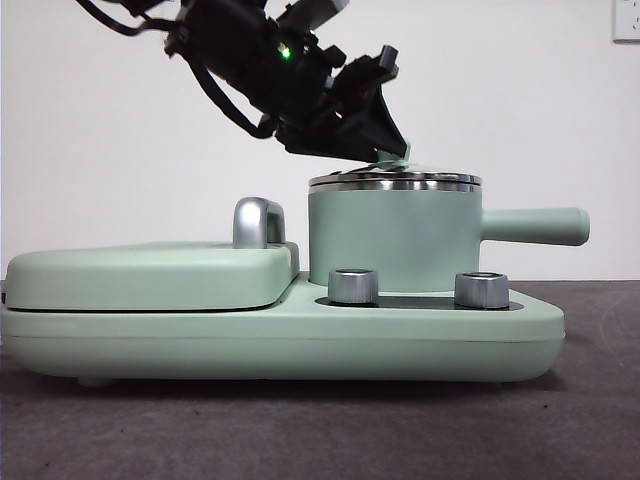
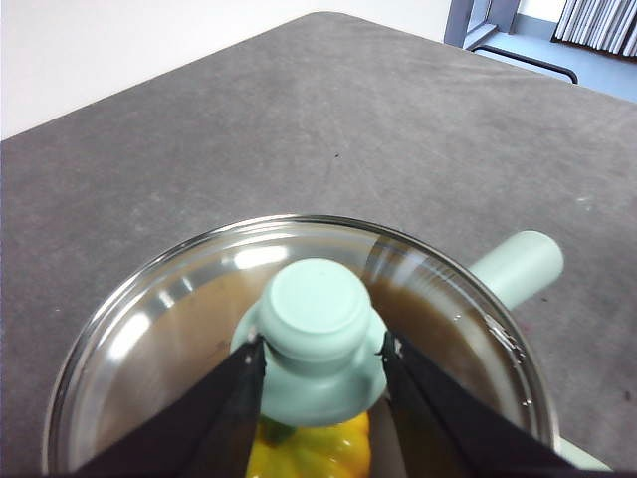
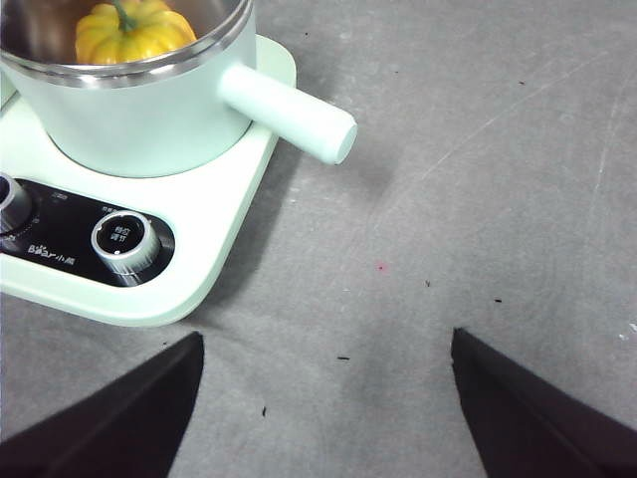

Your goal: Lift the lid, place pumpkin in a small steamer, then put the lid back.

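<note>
Grey surface (image 3: 478,199) carries the small steamer (image 1: 395,245), pumpkin (image 3: 134,30) inside. My left claw (image 2: 320,363) is opening around the knob of the lid (image 2: 169,319) covering it. My right claw (image 3: 323,398) hovers released, near and to the right.

Plain white wall (image 1: 120,150) with pale switch plate (image 1: 627,20) at upper corner; dark grey speckled counter (image 3: 478,149); beyond counter's far edge, grey-framed window (image 2: 478,20) with vertical blinds (image 2: 597,20).
</note>
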You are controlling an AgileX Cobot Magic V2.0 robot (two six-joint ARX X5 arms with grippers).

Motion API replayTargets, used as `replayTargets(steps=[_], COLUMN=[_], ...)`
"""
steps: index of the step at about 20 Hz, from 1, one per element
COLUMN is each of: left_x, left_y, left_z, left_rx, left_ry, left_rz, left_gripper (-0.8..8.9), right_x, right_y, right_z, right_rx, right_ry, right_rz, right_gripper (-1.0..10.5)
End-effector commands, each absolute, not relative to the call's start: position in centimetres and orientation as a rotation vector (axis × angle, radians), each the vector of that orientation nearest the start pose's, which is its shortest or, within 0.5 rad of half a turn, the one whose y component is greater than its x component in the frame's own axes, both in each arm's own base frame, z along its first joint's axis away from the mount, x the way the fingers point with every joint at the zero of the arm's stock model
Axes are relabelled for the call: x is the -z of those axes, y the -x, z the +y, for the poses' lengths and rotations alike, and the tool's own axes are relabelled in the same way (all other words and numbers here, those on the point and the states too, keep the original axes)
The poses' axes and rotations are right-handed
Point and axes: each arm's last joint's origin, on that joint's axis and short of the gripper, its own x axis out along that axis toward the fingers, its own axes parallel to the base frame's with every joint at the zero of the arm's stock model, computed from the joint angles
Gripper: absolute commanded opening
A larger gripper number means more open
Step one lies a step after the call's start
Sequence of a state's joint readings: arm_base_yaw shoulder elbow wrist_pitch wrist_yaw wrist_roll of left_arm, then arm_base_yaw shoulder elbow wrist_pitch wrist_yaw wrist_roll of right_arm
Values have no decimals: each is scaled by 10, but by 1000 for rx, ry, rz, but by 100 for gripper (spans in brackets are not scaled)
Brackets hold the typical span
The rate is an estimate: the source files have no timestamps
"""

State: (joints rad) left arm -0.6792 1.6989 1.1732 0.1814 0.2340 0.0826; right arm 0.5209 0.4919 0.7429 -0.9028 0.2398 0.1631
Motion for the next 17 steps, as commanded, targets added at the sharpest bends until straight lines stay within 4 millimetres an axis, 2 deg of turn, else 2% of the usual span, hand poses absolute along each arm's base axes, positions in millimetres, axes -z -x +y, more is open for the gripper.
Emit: replayTargets(steps=[1, 7, 11, 13, 17], left_x=[-274, -309, -333, -340, -350], left_y=[-292, -262, -238, -230, -210], left_z=[-247, -222, -192, -176, -148], left_rx=[925, 920, 853, 798, 752], left_ry=[-154, -160, -22, 55, 67], left_rz=[288, 373, 506, 577, 598], left_gripper=[253, 250, 250, 250, 250], right_x=[-290, -290, -291, -291, -292], right_y=[-79, -78, -81, -87, -104], right_z=[37, 38, 42, 47, 60], right_rx=[-218, -251, -320, -360, -452], right_ry=[72, 63, 40, 31, 22], right_rz=[618, 626, 631, 632, 629], right_gripper=[382, 382, 383, 383, 383])
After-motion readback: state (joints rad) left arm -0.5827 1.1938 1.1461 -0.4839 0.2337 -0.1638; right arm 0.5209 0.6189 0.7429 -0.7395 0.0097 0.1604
